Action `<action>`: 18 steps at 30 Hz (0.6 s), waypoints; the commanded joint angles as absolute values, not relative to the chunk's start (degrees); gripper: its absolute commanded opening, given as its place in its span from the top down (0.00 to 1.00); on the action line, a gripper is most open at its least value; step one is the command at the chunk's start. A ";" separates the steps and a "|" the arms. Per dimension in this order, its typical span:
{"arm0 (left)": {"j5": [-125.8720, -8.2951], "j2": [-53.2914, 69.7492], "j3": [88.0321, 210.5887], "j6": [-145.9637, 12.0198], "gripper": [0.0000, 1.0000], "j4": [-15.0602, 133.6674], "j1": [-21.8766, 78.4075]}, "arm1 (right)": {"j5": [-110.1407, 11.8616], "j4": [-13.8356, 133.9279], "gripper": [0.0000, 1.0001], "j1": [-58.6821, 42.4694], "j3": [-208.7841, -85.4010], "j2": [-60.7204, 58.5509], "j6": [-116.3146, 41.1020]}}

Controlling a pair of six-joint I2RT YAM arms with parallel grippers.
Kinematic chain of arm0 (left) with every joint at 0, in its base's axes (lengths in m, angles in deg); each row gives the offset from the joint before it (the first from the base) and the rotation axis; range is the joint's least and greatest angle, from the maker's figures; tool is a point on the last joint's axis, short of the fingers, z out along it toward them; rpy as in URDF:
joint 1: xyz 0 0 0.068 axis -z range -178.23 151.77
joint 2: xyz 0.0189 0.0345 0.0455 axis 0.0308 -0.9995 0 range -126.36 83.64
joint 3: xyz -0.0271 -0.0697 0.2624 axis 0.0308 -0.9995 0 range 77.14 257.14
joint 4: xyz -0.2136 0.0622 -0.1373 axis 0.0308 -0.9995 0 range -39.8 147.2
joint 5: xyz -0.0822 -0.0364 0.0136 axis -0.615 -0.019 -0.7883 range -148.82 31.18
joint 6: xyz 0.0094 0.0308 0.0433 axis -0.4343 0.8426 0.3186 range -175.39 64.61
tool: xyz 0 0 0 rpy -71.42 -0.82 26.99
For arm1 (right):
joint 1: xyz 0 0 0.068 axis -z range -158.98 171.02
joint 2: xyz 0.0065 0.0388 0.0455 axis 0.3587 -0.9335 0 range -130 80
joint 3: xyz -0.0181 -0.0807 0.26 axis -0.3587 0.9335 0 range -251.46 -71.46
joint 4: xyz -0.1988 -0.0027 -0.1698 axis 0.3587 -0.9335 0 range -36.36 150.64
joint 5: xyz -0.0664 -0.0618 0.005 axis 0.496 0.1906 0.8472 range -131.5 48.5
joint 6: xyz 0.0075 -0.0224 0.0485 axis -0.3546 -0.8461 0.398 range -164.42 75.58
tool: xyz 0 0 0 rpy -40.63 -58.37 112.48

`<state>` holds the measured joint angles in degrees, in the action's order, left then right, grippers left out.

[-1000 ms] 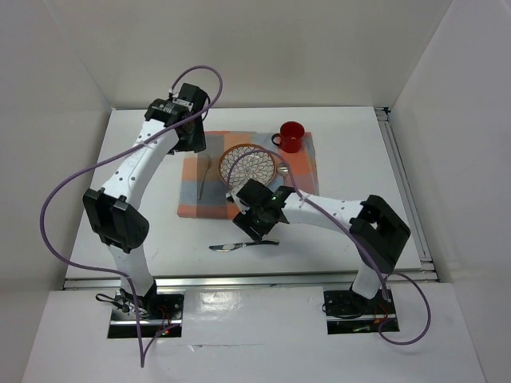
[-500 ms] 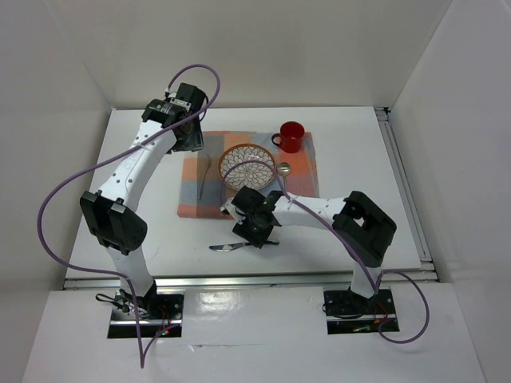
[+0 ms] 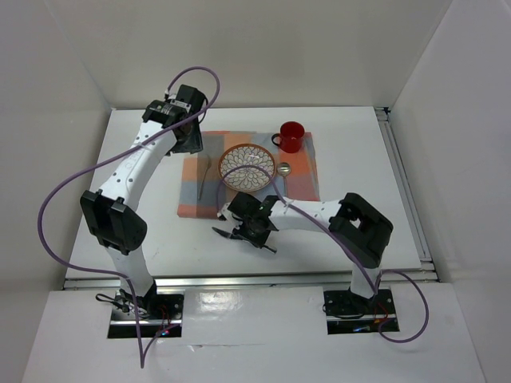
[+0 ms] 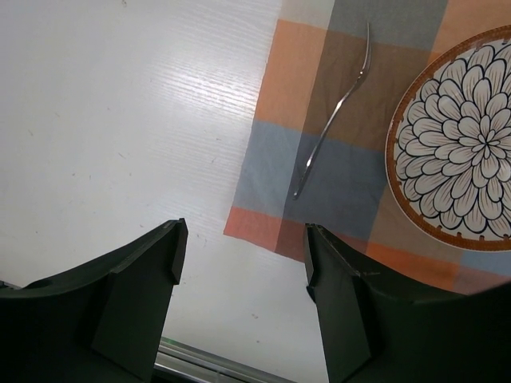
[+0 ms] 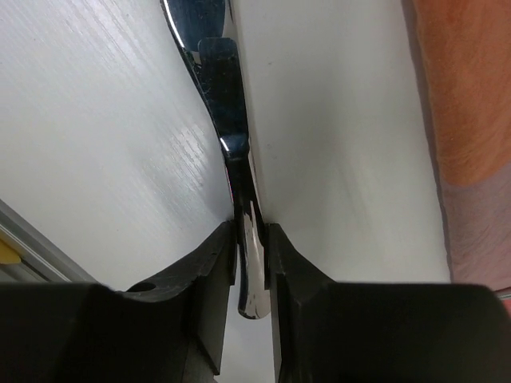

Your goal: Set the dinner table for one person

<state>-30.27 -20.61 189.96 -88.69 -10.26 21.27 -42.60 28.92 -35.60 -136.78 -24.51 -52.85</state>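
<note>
The white dinner table (image 3: pixel 128 183) carries a checked cloth (image 3: pixel 192 203) with a flower-patterned plate (image 3: pixel 247 166), a fork (image 3: pixel 204 177) to its left, a small spoon (image 3: pixel 283 167) to its right and a red cup (image 3: pixel 291 136). My right gripper (image 3: pixel 254 233) is low over the table in front of the cloth, shut on the handle of a shiny metal utensil (image 5: pixel 219 80); whether it is a knife or a spoon I cannot tell. Its far end sticks out left (image 3: pixel 219 232). My left gripper (image 3: pixel 192 140) hovers open and empty; its wrist view shows the fork (image 4: pixel 335 112) and plate (image 4: pixel 459 148).
A metal rail (image 3: pixel 239 279) runs along the table's near edge. White walls close in the left, back and right sides. The cloth's edge (image 5: pixel 471 120) lies just beyond my right gripper (image 5: pixel 250 231). Bare tabletop (image 4: pixel 120 120) lies left of the cloth.
My right gripper has moved down onto the utensil and shut on its handle. The utensil has turned. The left arm has barely moved.
</note>
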 commanded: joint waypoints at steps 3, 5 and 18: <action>-28.85 -18.06 189.03 -89.32 0.23 -9.95 20.84 | -41.24 29.27 0.77 -37.60 -135.70 -26.97 -52.07; -28.85 -18.05 188.50 -89.32 0.23 -9.95 20.84 | -40.45 27.87 0.85 -37.60 -136.23 -26.10 -52.07; -28.24 -17.53 188.50 -89.85 0.23 -9.42 20.31 | -33.50 18.81 0.91 -40.50 -143.08 -16.07 -49.43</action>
